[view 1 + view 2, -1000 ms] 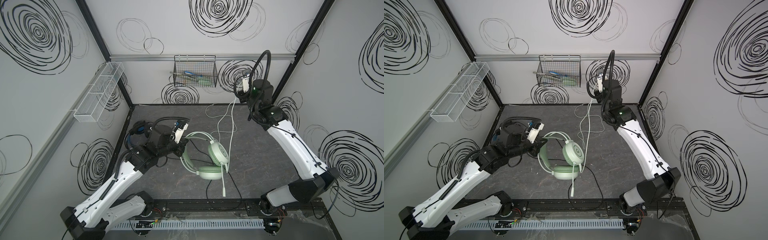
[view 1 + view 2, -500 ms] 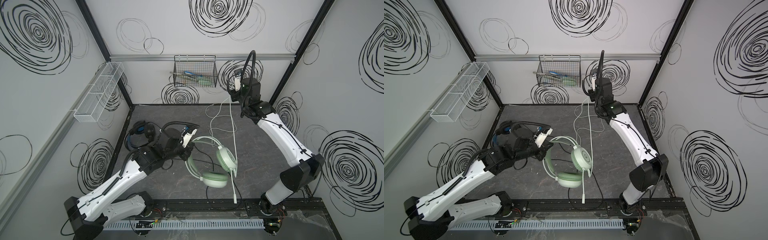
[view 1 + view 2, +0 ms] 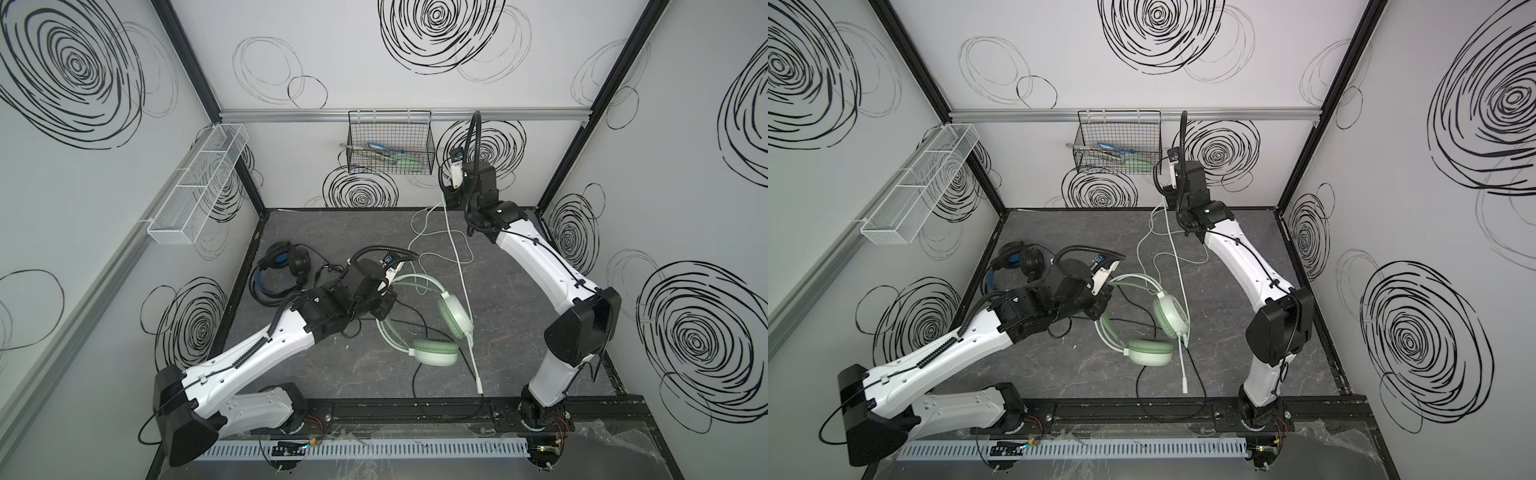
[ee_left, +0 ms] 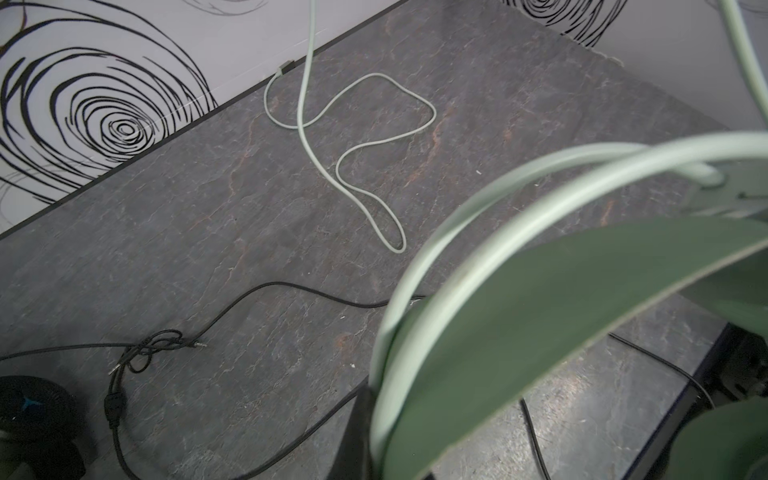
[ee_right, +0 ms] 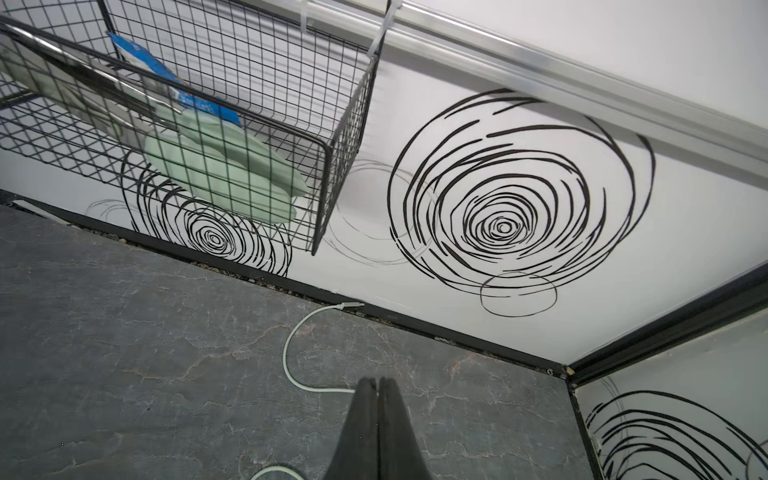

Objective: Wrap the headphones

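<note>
My left gripper [image 3: 384, 302] is clamped on the headband of the mint-green headset [image 3: 455, 312], which hangs in the air over mid-surface [image 3: 353, 374]. My right gripper [image 5: 377, 384], jaws together on its white cord [image 3: 456, 253], holds the cord raised at the far right. No turn lies around the headset yet, and loose loops trail at the far side. The black headset [image 3: 277, 270] lies far left, its black cord [image 4: 291, 286] sprawled. I judge the wrapping barely begun.

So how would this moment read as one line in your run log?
left gripper: shut on mint headset band | right gripper: shut on cord, held high, cord straight | black headset: on table
</note>
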`<state>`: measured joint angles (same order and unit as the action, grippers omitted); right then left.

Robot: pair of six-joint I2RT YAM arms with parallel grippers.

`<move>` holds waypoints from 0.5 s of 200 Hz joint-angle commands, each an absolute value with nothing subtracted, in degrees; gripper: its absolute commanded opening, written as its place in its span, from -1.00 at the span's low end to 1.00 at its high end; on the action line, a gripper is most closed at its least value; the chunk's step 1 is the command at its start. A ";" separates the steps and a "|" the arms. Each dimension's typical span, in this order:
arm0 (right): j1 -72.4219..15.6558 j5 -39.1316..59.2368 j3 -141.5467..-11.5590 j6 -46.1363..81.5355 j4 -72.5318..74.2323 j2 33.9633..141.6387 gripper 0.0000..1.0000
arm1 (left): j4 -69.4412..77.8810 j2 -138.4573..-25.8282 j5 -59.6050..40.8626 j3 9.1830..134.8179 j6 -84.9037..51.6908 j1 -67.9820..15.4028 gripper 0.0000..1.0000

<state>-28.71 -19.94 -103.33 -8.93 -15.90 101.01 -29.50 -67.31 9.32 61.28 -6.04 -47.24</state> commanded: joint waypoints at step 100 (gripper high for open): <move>-40.18 -30.09 -96.86 -11.25 -13.99 93.51 -0.96 | -26.23 -80.66 26.53 64.47 -28.93 -39.86 -1.00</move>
